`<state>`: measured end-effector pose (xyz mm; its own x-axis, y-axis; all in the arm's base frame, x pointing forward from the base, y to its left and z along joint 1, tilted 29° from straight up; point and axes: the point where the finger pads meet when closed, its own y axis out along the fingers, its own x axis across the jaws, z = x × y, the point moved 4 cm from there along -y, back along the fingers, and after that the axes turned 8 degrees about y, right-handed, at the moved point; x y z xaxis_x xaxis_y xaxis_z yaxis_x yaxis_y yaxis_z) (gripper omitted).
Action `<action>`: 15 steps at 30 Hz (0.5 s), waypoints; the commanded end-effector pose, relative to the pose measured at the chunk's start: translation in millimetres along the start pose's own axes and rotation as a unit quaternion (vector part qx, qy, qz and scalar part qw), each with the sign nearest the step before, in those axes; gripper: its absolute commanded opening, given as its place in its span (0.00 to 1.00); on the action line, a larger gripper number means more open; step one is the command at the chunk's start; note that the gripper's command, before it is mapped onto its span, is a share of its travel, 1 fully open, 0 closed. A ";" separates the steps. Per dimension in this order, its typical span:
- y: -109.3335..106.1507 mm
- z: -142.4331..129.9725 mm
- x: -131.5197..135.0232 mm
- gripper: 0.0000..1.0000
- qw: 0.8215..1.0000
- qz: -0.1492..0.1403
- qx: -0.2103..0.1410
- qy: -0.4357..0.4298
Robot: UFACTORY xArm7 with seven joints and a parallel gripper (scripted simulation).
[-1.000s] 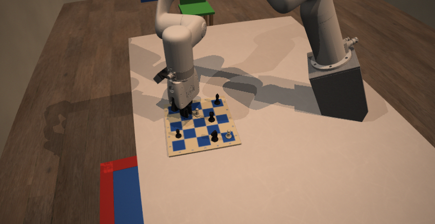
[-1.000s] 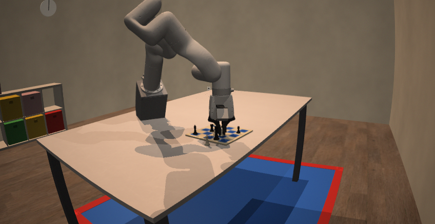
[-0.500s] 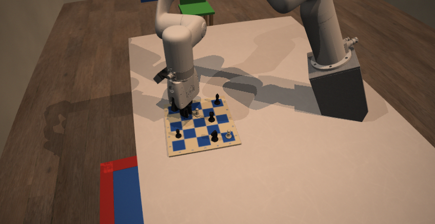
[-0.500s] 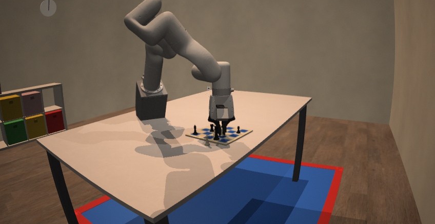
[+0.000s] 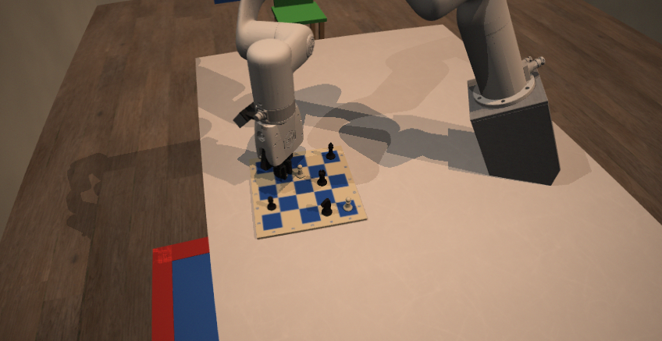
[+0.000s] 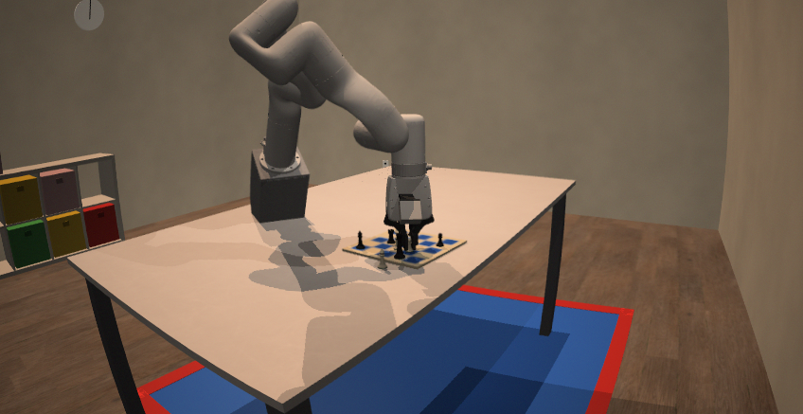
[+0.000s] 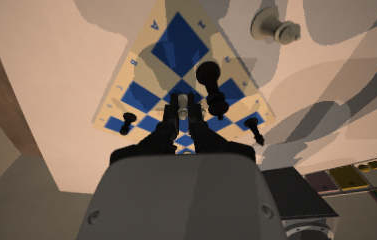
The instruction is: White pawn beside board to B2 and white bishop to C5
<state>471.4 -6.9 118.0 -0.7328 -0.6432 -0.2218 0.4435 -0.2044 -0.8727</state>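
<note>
The small blue-and-tan chessboard (image 5: 306,193) lies near the table's left edge. My gripper (image 5: 279,172) points straight down over the board's far left part. It is shut on a small white pawn (image 7: 182,114), low over the blue square diagonally next to corner A1. I cannot tell whether its base touches the board. The white bishop (image 7: 274,27) stands upright on the table just off the digit edge; it also shows in the exterior view (image 6: 383,261). A tall black piece (image 7: 212,90) stands close beside my fingers.
Another small white piece (image 5: 300,170) stands one square right of the fingers. On the board are also a black piece (image 5: 322,178), a black piece at the far right corner (image 5: 330,150), a black pawn (image 5: 271,204), a black knight (image 5: 326,207) and a white piece (image 5: 347,204). The arm's base (image 5: 513,138) is to the right.
</note>
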 end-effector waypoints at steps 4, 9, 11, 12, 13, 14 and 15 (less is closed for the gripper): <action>0.6 0.1 -1.0 0.00 1.000 0.001 0.001 -0.001; 1.1 0.1 -1.0 0.00 1.000 0.001 0.001 -0.001; 1.3 0.1 -1.0 0.00 1.000 0.001 0.001 -0.001; 1.4 0.1 -1.0 0.00 1.000 0.001 0.001 -0.001; 1.4 0.1 -1.0 0.00 1.000 0.001 0.001 -0.001; 1.4 0.1 -1.0 0.00 1.000 0.001 0.001 -0.001; 1.4 0.1 -1.0 0.00 1.000 0.001 0.001 -0.001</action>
<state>472.4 -7.3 116.2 -0.7329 -0.6432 -0.2218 0.4435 -0.2044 -0.8727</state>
